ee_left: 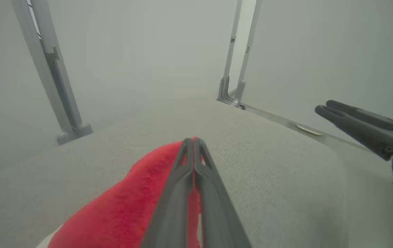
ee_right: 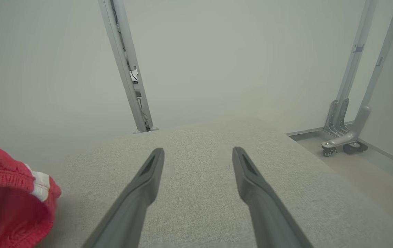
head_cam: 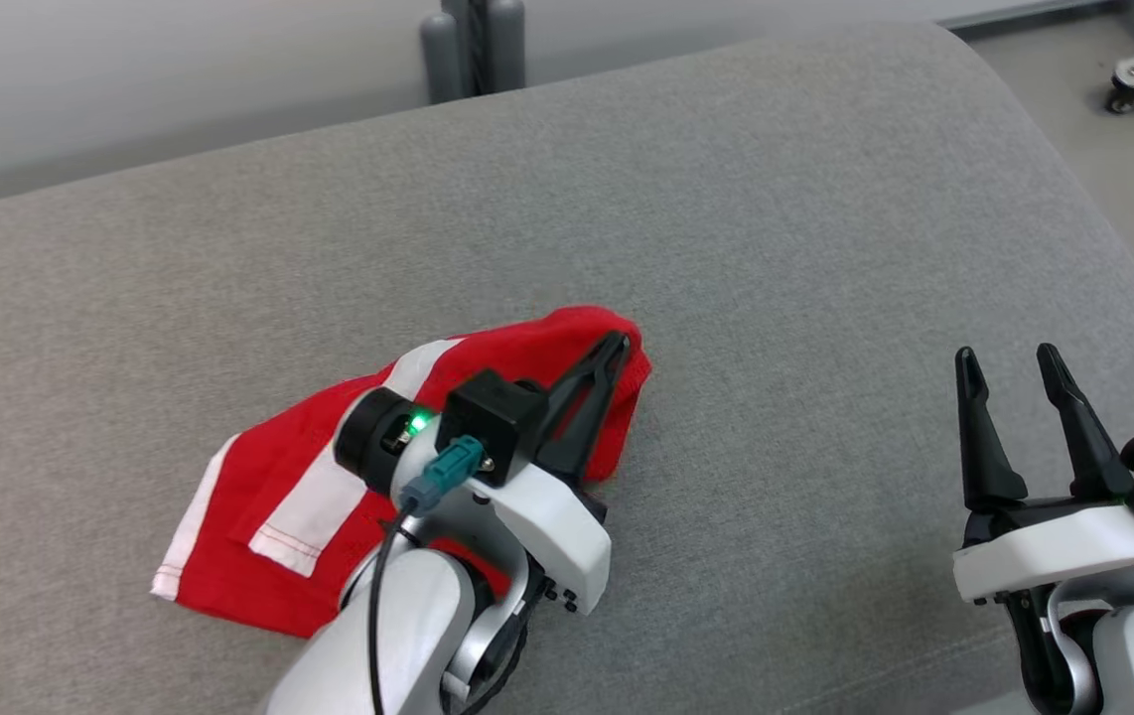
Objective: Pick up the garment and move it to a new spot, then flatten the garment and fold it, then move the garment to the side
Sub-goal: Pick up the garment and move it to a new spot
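The garment [head_cam: 269,497], red with white stripes and white edging, is held up by my left gripper over the grey fabric surface [head_cam: 726,199] at the lower left of the head view. My left gripper [head_cam: 617,346] is shut, its fingertips pinching the garment's far right edge. In the left wrist view the red cloth [ee_left: 127,203] rises to the closed tips [ee_left: 193,140]. My right gripper [head_cam: 1006,356] stands open over bare surface at the lower right, well apart from the garment. The right wrist view has the spread fingers [ee_right: 198,151] with the garment's bunched end [ee_right: 7,196] at the far left.
The grey surface curves down at its right edge to the floor, where a caster wheel [head_cam: 1128,89] of a metal frame stands. Grey frame posts [head_cam: 473,45] rise behind the far edge. Bare surface stretches between and beyond the two grippers.
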`<state>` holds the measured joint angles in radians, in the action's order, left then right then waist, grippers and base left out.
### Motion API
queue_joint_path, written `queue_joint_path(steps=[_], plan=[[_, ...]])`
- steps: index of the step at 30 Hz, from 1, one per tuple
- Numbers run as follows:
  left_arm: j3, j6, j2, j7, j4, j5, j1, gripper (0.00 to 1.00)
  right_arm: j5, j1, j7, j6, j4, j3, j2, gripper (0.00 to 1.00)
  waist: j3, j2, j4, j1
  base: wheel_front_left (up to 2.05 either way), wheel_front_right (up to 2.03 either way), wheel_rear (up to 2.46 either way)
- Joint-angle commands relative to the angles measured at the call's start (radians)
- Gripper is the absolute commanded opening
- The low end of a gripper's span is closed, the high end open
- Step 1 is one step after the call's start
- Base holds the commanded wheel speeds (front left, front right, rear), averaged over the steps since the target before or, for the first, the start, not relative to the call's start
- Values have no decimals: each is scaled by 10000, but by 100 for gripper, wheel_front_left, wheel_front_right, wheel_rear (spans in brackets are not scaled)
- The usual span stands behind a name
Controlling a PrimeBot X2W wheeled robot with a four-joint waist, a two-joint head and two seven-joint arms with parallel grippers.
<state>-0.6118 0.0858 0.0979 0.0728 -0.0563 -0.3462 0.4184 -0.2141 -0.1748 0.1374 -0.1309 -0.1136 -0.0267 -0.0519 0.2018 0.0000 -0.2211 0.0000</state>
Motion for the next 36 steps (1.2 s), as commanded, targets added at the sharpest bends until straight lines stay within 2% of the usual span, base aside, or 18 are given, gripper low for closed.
queue_joint_path(steps=[1,5,10,11,12,13,15,20,25,26,27,29,30,36], plan=[[-75,-83,-35,-81,-317,-72,181,0,-102,-110,126,3,-93,-28,-16,100,510,0,-524,0,0,0,0],[-469,-350,-201,-159,-1669,-229,263,0,-308,-217,336,3,-405,126,-8,100,798,0,-808,0,0,0,0],[-772,-606,-310,-340,-2569,-505,167,0,-479,-333,533,3,-758,203,-12,100,888,0,-884,0,0,0,0],[-819,-648,-316,-401,-2636,-534,161,40,-490,-363,578,3,-816,188,-11,100,880,0,-860,0,0,0,0],[-838,-682,-322,-507,-2645,-593,143,93,-492,-382,605,3,-856,156,-11,100,860,0,-816,0,0,0,0],[-881,-720,-328,-612,-2626,-555,147,100,-480,-387,614,3,-912,106,-12,100,825,0,-749,0,0,0,0],[-891,-717,-337,-925,-2465,-529,88,100,-406,-381,632,3,-991,12,-12,100,731,0,-588,0,0,0,0],[-495,-347,-207,-1745,-1745,-554,-171,100,-215,-398,577,3,-949,-145,-16,100,454,0,-74,0,0,0,0],[646,513,225,-2453,-1029,-735,-428,100,20,-261,362,3,-725,-320,-17,100,146,0,696,0,0,0,0],[646,513,225,-2453,-1029,-735,-428,100,20,-261,362,3,-725,-320,-17,100,146,0,696,0,0,0,0],[1051,773,434,-2586,-961,-839,-536,100,92,-200,278,3,-657,-387,-16,100,58,0,961,0,0,0,0],[1298,901,542,-2655,-923,-895,-588,100,121,-180,210,3,-609,-396,-16,100,22,0,1073,0,0,0,0],[1713,1108,768,-2778,-886,-1020,-728,100,159,-158,139,3,-502,-434,-19,100,-42,0,1273,0,0,0,0],[2643,1447,1395,-2980,-775,-1297,-1241,100,289,-3,-34,3,-332,-466,-21,100,-234,0,1674,0,0,0,0]])
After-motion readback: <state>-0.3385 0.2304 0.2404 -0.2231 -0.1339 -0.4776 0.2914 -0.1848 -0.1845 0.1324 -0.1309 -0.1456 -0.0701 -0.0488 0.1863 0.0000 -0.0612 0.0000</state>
